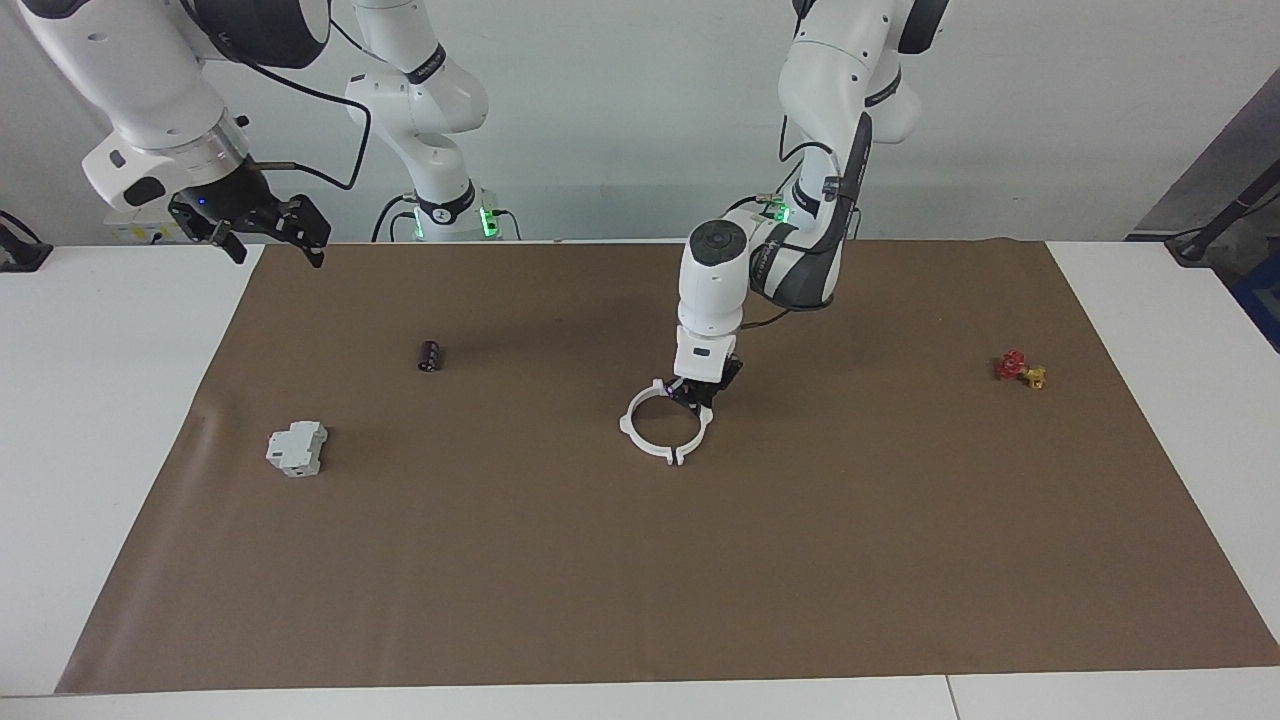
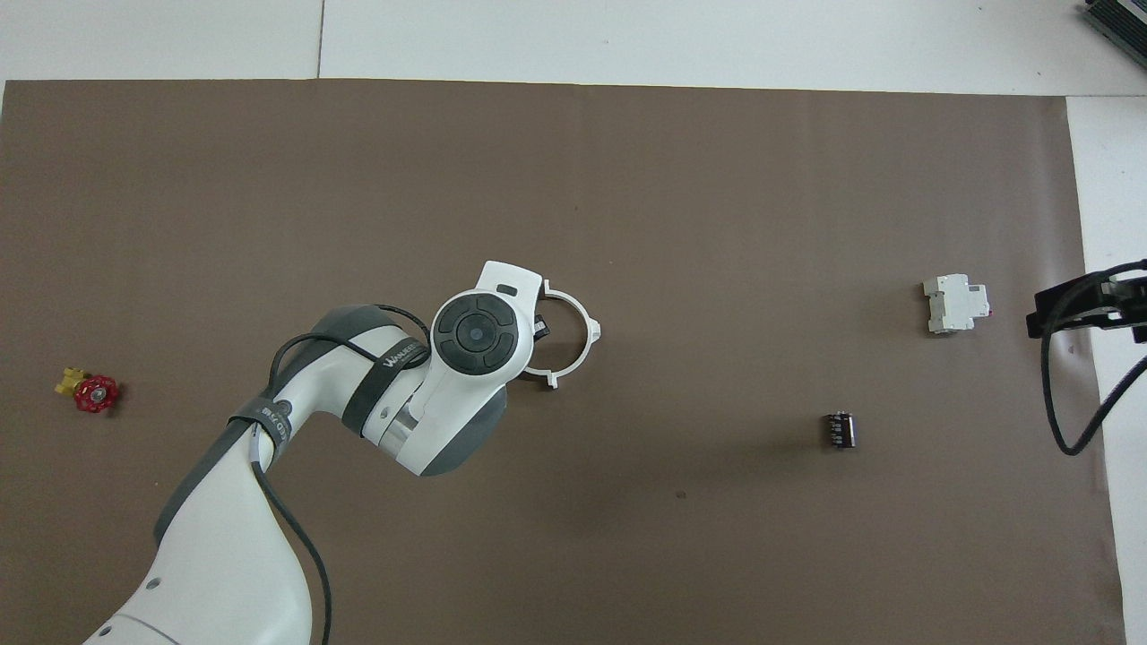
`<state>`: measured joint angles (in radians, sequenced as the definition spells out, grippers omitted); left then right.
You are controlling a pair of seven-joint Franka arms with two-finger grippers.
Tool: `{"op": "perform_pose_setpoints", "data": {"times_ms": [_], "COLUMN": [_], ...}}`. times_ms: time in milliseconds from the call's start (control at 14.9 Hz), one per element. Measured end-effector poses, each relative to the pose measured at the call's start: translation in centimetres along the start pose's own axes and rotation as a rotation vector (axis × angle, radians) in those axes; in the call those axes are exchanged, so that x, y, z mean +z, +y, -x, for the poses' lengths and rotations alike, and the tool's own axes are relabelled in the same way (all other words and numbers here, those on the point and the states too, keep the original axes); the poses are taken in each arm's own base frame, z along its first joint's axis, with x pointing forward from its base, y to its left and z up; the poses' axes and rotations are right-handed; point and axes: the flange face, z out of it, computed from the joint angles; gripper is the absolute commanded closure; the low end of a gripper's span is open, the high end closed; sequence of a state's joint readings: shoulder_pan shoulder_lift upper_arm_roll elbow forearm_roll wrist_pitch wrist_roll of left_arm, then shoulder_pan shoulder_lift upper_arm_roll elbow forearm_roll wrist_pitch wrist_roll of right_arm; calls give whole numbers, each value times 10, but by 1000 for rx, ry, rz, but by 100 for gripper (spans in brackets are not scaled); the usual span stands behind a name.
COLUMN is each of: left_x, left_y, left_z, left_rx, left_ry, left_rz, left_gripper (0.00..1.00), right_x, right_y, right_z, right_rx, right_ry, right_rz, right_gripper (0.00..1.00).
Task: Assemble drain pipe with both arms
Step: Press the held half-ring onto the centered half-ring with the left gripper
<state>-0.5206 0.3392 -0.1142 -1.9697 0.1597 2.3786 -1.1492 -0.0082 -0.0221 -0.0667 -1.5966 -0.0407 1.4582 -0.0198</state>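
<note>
The white drain pipe ring (image 1: 630, 430) lies on the brown mat at the table's middle, its two half arcs meeting with their tabs together. My left gripper (image 1: 700, 392) reaches down onto the arc on the right in the facing view and is shut on it. In the overhead view the left arm's wrist covers that gripper and part of the ring (image 2: 588, 348). My right gripper (image 1: 270, 232) hangs open and empty in the air over the mat's edge at the right arm's end; it also shows in the overhead view (image 2: 1089, 305).
A grey-white boxy block (image 1: 297, 447) and a small black cylinder (image 1: 430, 355) lie on the mat toward the right arm's end. A small red and yellow valve (image 1: 1020, 370) lies toward the left arm's end. The brown mat (image 1: 640, 580) covers most of the white table.
</note>
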Motion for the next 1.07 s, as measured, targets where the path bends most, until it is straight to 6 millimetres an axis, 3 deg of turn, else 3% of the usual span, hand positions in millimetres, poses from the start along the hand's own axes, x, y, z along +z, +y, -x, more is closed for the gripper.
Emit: {"op": "perform_pose_setpoints", "data": {"times_ms": [201,803,870,937,1071], "left_x": [1,4,4,4,5], "left_y": [1,4,4,4,4], "left_z": [3,12,12,12,12], "left_rx": [21,41,41,41,42], "left_ry": [13,15,15,15,15], "left_rz": [-8,-6,-6,-6,-7], "left_gripper": [100,100,56,2,0], "right_x": [0,1,1,1,1], "right_y": [-6,1,1,1,-1], "right_z": [0,0,0,0,0], "right_rx": [-20,-8,-8,-9,-12], "right_ry": [2,-1,-1,-1,0], "right_rz": [3,3,3,3,3], "right_gripper": [0,0,0,0,0]}}
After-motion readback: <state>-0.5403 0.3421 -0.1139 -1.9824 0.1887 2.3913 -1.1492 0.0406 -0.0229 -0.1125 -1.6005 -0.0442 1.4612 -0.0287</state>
